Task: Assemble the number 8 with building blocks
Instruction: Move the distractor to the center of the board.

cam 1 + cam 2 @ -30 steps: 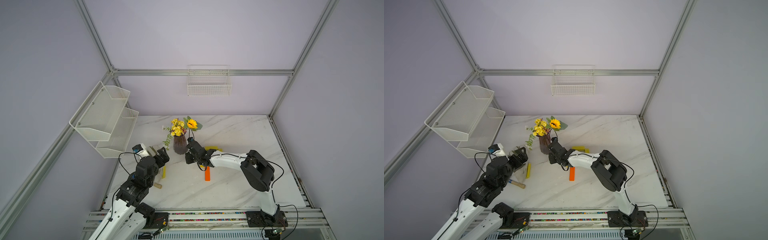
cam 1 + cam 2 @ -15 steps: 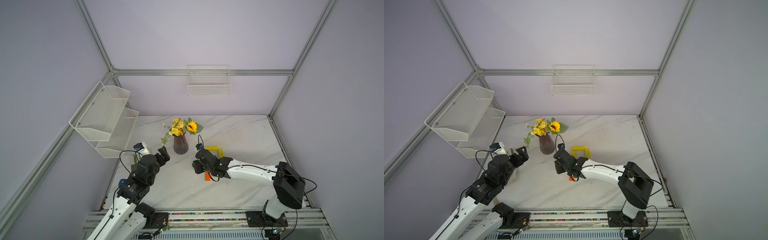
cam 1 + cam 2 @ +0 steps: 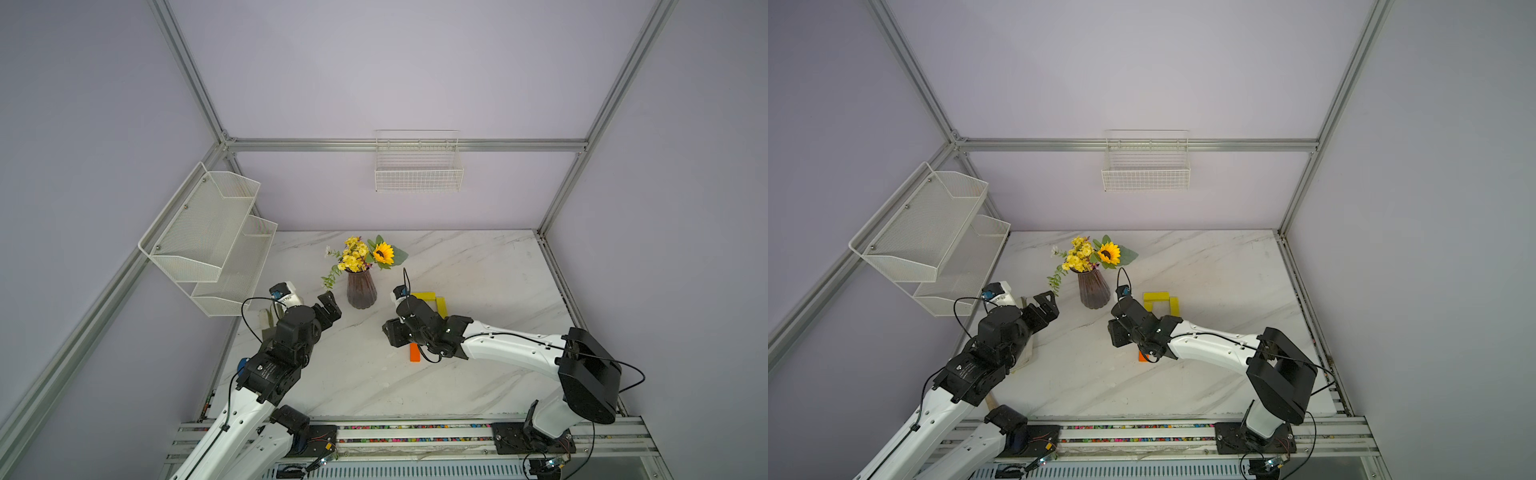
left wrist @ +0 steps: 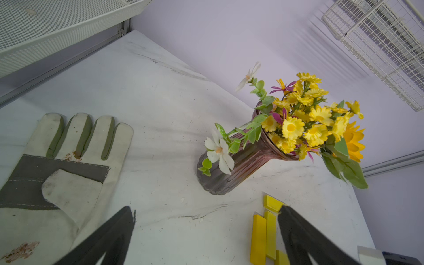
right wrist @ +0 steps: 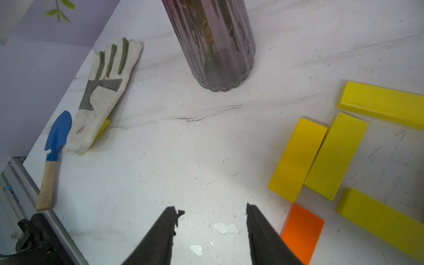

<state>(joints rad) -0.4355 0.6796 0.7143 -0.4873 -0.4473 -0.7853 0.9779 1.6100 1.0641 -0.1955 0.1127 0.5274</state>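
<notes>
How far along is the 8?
Done: upper loop of yellow blocks laid beside the vase, orange block lying below it. In hand: nothing; right gripper and left gripper jaws open, empty. Left: two lower segments; one spare yellow block lies doubled against the loop, a sixth block pokes out from under the glove.

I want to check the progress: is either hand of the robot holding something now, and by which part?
Nothing is held. The left hand and the right hand are both open, and each gap is empty.
</notes>
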